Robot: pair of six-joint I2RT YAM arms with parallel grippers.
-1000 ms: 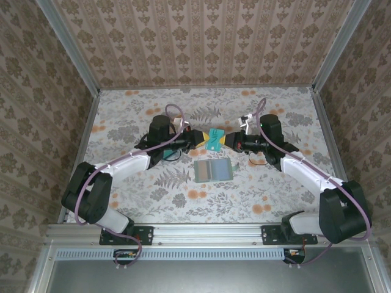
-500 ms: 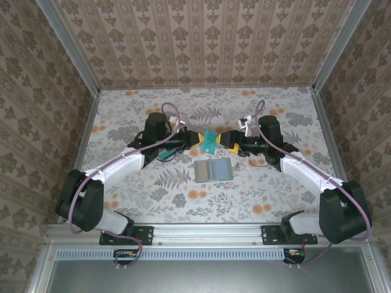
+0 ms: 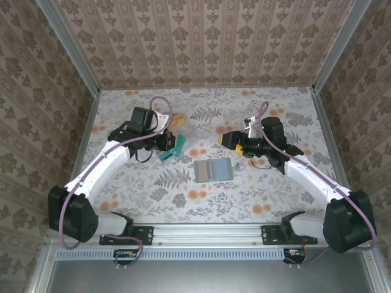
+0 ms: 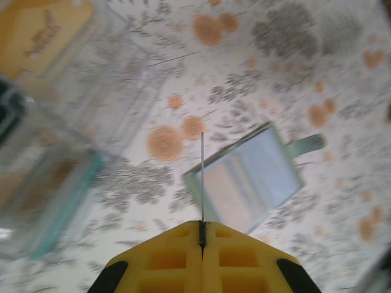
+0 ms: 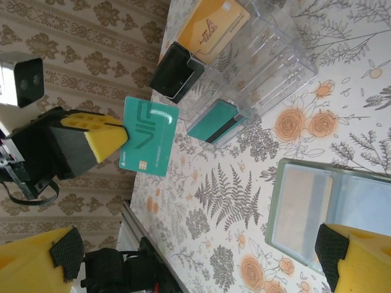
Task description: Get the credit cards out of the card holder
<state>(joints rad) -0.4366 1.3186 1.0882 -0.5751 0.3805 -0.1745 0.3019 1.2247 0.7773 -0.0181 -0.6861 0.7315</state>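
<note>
L claw [image 4: 201, 235] w/ teal card [image 5: 148, 145] swung left, clear box [image 5: 275, 61] beside

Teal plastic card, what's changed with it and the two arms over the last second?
The right gripper opened and let go of the thin teal plastic card, and hardly moved otherwise. The left gripper, shut on the card, carried it left toward the clear plastic box. The grey-green bifold card holder stayed lying open in the same place.

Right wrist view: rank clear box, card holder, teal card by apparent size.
1. clear box
2. card holder, partly cut off
3. teal card, held off the table, so its rank is unsure
</note>
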